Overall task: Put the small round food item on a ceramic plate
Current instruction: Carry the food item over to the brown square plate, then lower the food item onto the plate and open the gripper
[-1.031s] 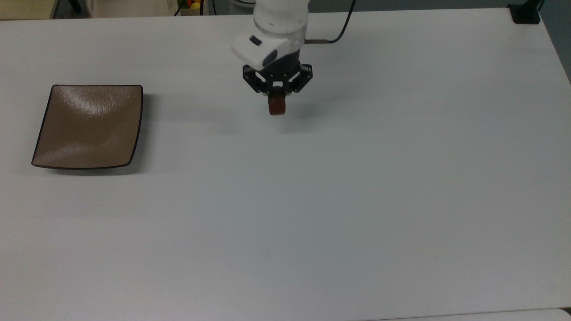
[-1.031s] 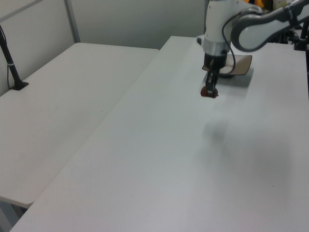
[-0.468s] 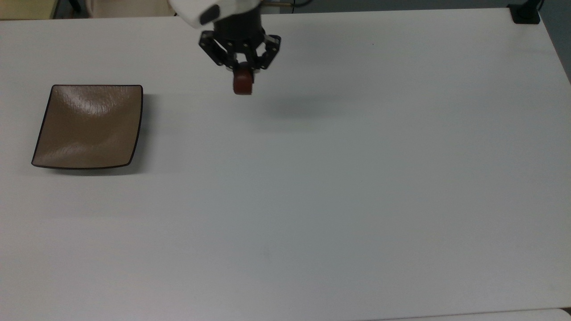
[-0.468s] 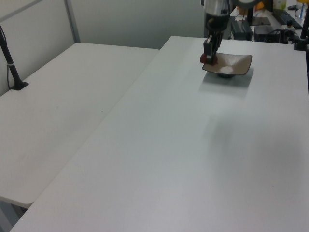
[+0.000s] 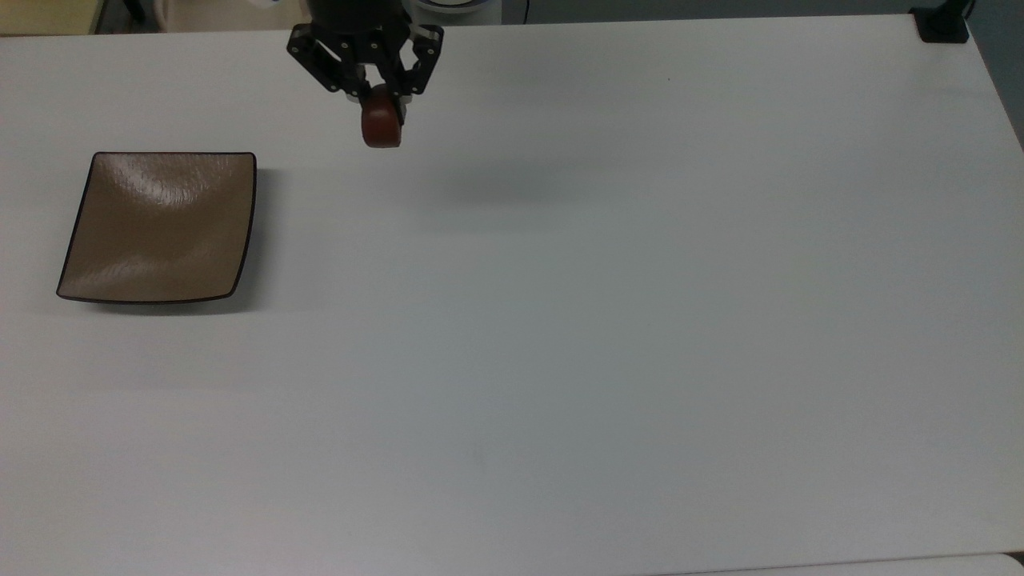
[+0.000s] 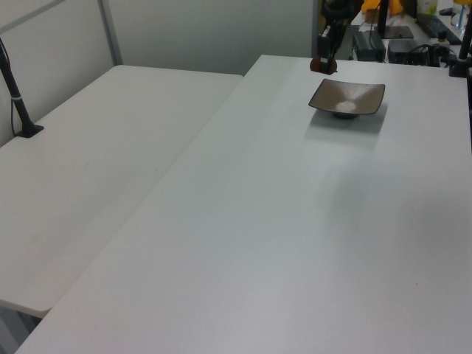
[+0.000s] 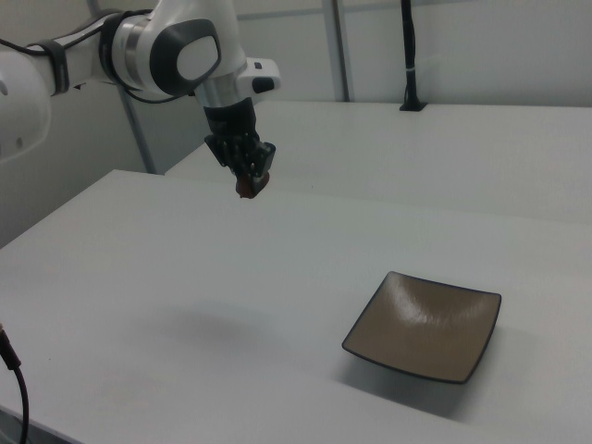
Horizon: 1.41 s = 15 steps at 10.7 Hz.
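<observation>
- My claw (image 5: 382,112) is closed on the small round food item (image 5: 382,126), a dark reddish-brown lump that is held between the fingertips; I read the pinch across its full height as a way to keep it steady during the carry
- In the right view the claw (image 7: 252,183) hangs high above the bench (image 7: 139,277) with the food item (image 7: 250,191) well clear of the surface, and a soft shadow lies on the bench far beneath it, so I judge this to be carry height, not placing height
- The ceramic plate (image 5: 160,226), square, glossy and tan-brown with a thin dark rim, sits on the bench toward the top view's left, apart from the claw, with nothing on it
- In the left view the food item (image 6: 323,65) appears just beyond the plate (image 6: 346,99), near the far end of the bench
- Compared with half a second ago, the claw has travelled further toward the top view's left and upper edge, closing on the plate's side of the bench; a second ago it was lower and near the middle
- The plate has not moved in that time
- My judgement: the carry is under way, and the lowering over the plate and the release are yet to come
</observation>
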{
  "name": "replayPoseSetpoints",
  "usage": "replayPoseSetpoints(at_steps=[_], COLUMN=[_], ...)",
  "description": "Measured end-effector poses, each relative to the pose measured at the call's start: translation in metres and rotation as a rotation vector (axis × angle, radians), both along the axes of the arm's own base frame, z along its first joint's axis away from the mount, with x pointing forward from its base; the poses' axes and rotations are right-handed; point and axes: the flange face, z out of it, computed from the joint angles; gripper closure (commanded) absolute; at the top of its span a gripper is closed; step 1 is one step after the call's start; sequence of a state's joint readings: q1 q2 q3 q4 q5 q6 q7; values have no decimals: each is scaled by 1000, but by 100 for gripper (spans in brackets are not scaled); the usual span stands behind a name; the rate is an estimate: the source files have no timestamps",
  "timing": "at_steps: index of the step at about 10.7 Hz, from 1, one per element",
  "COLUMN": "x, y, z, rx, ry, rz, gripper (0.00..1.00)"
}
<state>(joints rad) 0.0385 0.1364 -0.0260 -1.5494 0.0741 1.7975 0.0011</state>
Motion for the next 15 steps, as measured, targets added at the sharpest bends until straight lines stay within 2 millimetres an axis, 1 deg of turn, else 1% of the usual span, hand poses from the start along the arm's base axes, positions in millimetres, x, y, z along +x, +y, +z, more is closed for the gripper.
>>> replayPoseSetpoints(at_steps=[1, 2, 3, 6, 7, 8, 10, 12, 13, 15], x=[1, 2, 2, -2, -5, -5, 5, 13, 15, 19], y=[-10, -24, -45, -99, -124, -142, -173, -204, -217, -235], z=[-2, -4, -5, -8, -10, -15, -33, -57, -67, -86], rx=[-4, -8, -13, -31, -41, -49, -78, -102, -114, -143], ry=[0, 1, 1, -2, -1, 2, -35, -51, -53, -52], rz=[20, 28, 42, 92, 106, 124, 134, 141, 147, 137], gripper=[69, 68, 68, 68, 68, 68, 68, 67, 67, 68])
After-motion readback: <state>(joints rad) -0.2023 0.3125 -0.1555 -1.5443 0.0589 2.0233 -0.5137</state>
